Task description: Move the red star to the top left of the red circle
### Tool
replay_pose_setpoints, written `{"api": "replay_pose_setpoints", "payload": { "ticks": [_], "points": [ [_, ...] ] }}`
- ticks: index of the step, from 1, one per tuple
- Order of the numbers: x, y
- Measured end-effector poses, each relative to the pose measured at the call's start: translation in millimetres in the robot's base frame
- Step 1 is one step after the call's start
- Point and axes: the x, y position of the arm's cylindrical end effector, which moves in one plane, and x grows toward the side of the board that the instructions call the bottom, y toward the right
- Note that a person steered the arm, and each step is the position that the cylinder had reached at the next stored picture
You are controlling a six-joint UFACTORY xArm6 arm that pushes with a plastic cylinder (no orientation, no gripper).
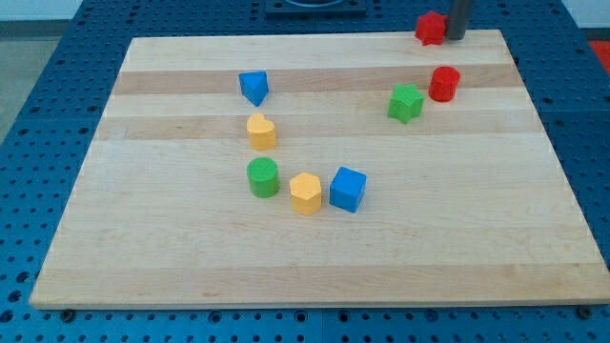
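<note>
The red star (431, 28) is sitting at the board's top edge, touching my tip (456, 38) on the tip's left side. There are no fingers here to open or close; the rod is only pressing against the star's right flank, which looks like a set-up for shoving it leftward. The red circle (444, 83) is lying below the tip, a little apart, so the star is already above it but seemingly needing more leftward travel. The green block (406, 102) is resting just beside the circle, lower-left of the tip. The wooden board (191, 267) is carrying the other blocks well away.
</note>
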Motion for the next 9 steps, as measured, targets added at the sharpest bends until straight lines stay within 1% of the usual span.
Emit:
{"api": "replay_pose_setpoints", "payload": {
  "ticks": [1, 6, 9],
  "points": [
    [-2.1, -13.0],
    [-9.2, -19.6],
    [-8.4, -62.4]
  ]
}}
